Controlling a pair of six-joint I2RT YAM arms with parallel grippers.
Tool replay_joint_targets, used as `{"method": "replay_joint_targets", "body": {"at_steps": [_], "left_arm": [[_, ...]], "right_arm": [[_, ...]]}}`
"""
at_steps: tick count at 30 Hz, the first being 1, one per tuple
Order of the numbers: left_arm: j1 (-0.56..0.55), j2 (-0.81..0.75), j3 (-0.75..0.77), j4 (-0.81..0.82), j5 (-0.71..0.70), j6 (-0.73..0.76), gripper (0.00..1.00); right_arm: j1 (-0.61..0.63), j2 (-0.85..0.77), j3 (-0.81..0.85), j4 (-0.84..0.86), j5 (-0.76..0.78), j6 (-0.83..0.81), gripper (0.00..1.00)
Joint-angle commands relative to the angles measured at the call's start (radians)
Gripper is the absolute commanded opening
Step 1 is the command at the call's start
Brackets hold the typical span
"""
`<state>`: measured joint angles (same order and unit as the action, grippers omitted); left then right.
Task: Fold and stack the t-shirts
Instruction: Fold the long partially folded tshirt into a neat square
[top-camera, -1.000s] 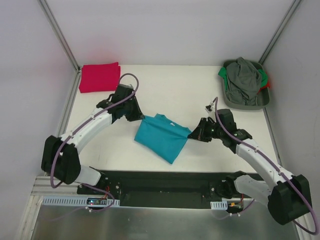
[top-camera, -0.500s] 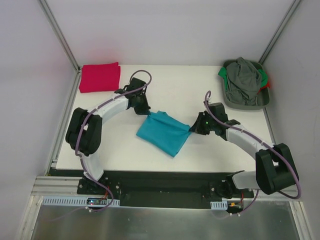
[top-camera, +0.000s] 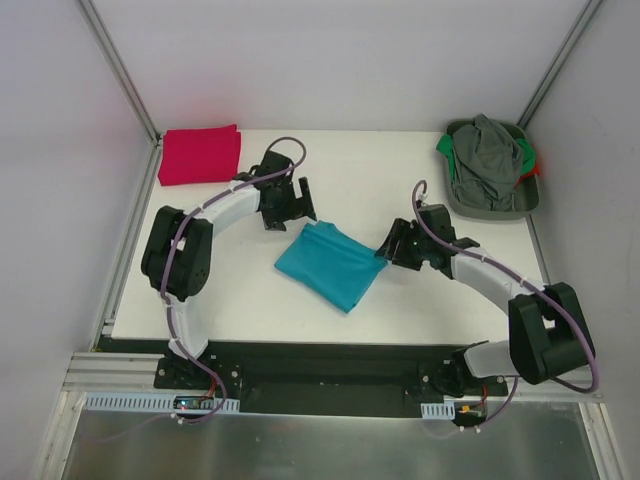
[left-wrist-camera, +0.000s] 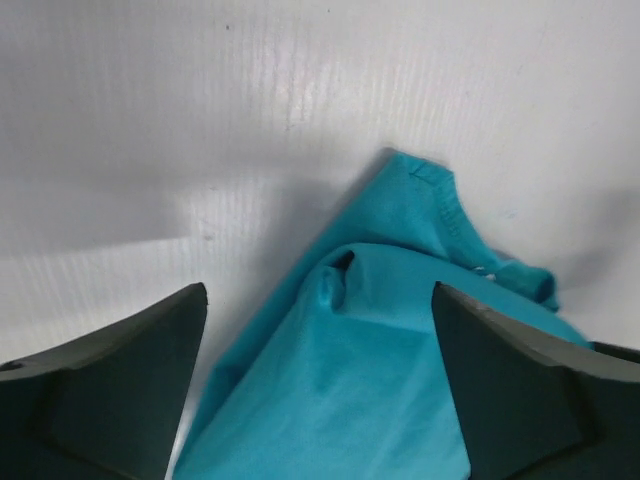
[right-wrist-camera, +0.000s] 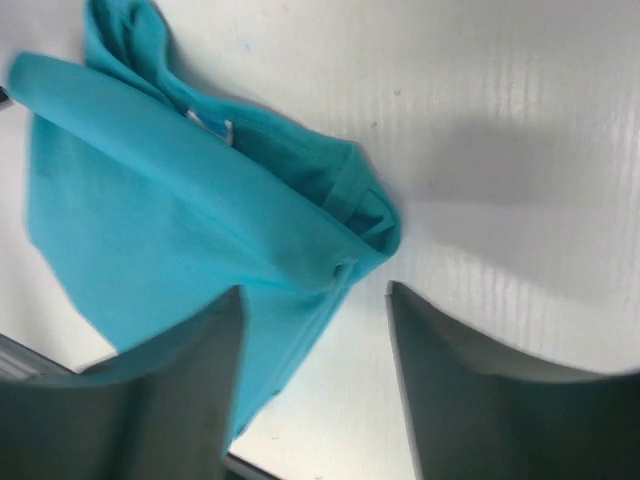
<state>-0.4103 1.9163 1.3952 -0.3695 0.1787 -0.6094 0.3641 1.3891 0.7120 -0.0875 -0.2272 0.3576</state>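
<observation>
The teal t-shirt (top-camera: 328, 262) lay on the table (top-camera: 380, 170) as a compact folded packet, skewed to the table's edges, its white neck label (right-wrist-camera: 212, 124) peeking out of a fold. The left gripper (top-camera: 292, 207) hung just beyond the shirt's far left corner with its fingers spread wide and nothing between them. The right gripper (top-camera: 392, 243) sat just beside the shirt's right corner, fingers likewise parted, pinching nothing. Opening at the two ends of the shirt's far edge like that, I judged, they let the cloth settle under its own weight without dragging the fold open.

The red t-shirt (top-camera: 200, 155) lay neatly folded well to the far left of the teal one. I took it for the base of the stack, so the teal packet had yet to go over there. Far right of the teal shirt, well apart, the bin (top-camera: 490, 214) held a heap topped by a grey garment (top-camera: 485, 160), probably more work waiting.
</observation>
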Motion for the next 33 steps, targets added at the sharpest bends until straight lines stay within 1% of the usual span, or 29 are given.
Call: {"method": "replay_joint_targets", "body": {"at_steps": [1,2,3,5,8,9,11,16,18,24,33], "left_arm": [[-0.012,-0.147,-0.033,0.009,-0.016,0.008,0.99],[-0.019,-0.175,-0.047,0.014,-0.018,0.013,0.99],[-0.027,-0.197,-0.062,0.020,-0.010,0.017,0.99],[-0.031,-0.232,-0.096,0.041,0.056,0.023,0.99],[-0.032,-0.244,-0.142,0.118,0.212,0.025,0.99],[-0.030,-0.231,-0.147,0.133,0.270,0.025,0.99],[-0.032,-0.188,-0.128,0.144,0.338,0.023,0.99],[-0.032,-0.073,-0.067,0.145,0.427,0.016,0.99],[-0.032,-0.043,-0.048,0.145,0.444,0.017,0.99],[-0.032,0.033,0.017,0.147,0.426,0.010,0.99],[-0.032,0.219,0.162,0.147,0.403,-0.030,0.99]], "right_arm": [[0.012,-0.123,0.001,0.014,0.025,0.007,0.73],[0.022,-0.146,-0.009,0.023,0.016,0.006,0.82],[0.030,-0.165,-0.019,0.035,-0.001,0.010,0.96],[0.048,-0.193,-0.035,0.083,-0.052,0.023,0.96],[0.079,-0.191,-0.054,0.167,-0.139,0.041,0.96],[0.085,-0.174,-0.054,0.193,-0.167,0.055,0.96],[0.096,-0.136,-0.049,0.227,-0.198,0.070,0.96],[0.105,-0.044,-0.008,0.239,-0.212,0.064,0.96],[0.105,-0.013,0.015,0.235,-0.205,0.052,0.96],[0.105,0.054,0.055,0.212,-0.186,0.018,0.96],[0.096,0.125,0.106,0.121,-0.113,-0.066,0.96]]}}
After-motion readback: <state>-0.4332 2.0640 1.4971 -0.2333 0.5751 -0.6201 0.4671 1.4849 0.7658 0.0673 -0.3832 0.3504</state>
